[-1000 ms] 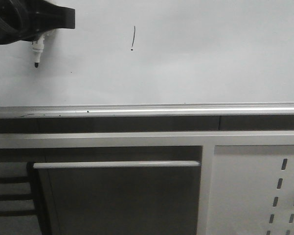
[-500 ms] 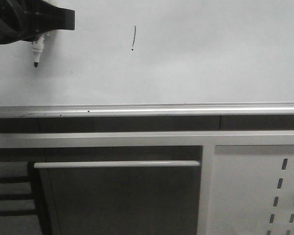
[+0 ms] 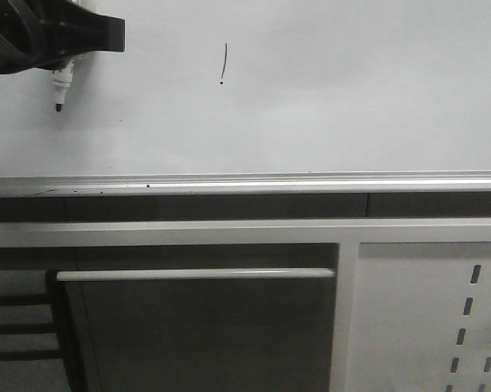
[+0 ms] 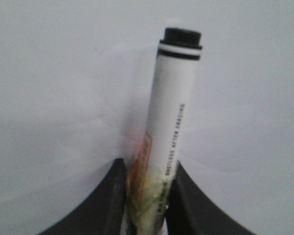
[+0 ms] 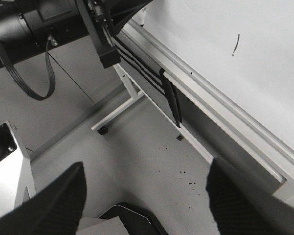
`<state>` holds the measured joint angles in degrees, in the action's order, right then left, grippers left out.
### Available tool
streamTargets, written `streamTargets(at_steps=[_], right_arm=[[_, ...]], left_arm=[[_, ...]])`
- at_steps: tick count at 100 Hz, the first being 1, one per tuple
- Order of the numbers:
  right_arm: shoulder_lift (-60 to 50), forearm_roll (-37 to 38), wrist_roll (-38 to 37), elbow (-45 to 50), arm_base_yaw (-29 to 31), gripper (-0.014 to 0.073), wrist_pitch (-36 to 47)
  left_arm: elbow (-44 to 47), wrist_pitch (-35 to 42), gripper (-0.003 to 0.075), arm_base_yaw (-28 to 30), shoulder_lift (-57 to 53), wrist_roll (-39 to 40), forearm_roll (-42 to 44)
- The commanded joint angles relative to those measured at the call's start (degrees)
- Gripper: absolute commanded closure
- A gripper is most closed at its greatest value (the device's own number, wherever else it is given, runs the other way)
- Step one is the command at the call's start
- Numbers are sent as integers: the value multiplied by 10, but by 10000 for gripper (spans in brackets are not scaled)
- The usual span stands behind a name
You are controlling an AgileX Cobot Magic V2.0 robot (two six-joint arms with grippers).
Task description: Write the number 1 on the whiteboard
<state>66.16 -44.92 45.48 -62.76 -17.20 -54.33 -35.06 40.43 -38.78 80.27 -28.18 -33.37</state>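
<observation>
The whiteboard (image 3: 351, 98) fills the upper half of the front view, with a silver rail along its lower edge. The number 1 (image 3: 225, 59) is a thin black stroke with a dot below it; it also shows in the right wrist view (image 5: 236, 44). My left gripper (image 3: 64, 59) is at the upper left, shut on a white marker (image 3: 60, 88) whose black tip points down, well left of the stroke. In the left wrist view the marker (image 4: 173, 112) stands between the black fingers (image 4: 107, 200). My right gripper (image 5: 146, 188) is open and empty, away from the board above the floor.
A white frame with a horizontal bar (image 3: 196, 274) and a white perforated metal panel (image 3: 429, 318) stand below the board. The right wrist view shows the left arm (image 5: 44, 24), the board's stand legs (image 5: 117, 110) and grey floor (image 5: 137, 156).
</observation>
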Motion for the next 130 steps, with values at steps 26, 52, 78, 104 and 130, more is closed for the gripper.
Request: streamTargets(at_steps=[26, 52, 78, 104, 130], right_arm=[[-13, -22, 1, -18, 3, 123, 16], [-13, -22, 1, -18, 3, 123, 15], [-13, -22, 1, -18, 3, 123, 15], [-13, -17, 1, -18, 3, 123, 15], [-13, -17, 1, -18, 3, 123, 24]], left_arm=[[-26, 73, 424, 18, -4, 7, -20], [-26, 73, 424, 18, -4, 7, -20], [-26, 75, 424, 18, -4, 7, -20], [-26, 76, 387, 18, -22, 7, -17], [-26, 35, 331, 18, -75, 6, -17]])
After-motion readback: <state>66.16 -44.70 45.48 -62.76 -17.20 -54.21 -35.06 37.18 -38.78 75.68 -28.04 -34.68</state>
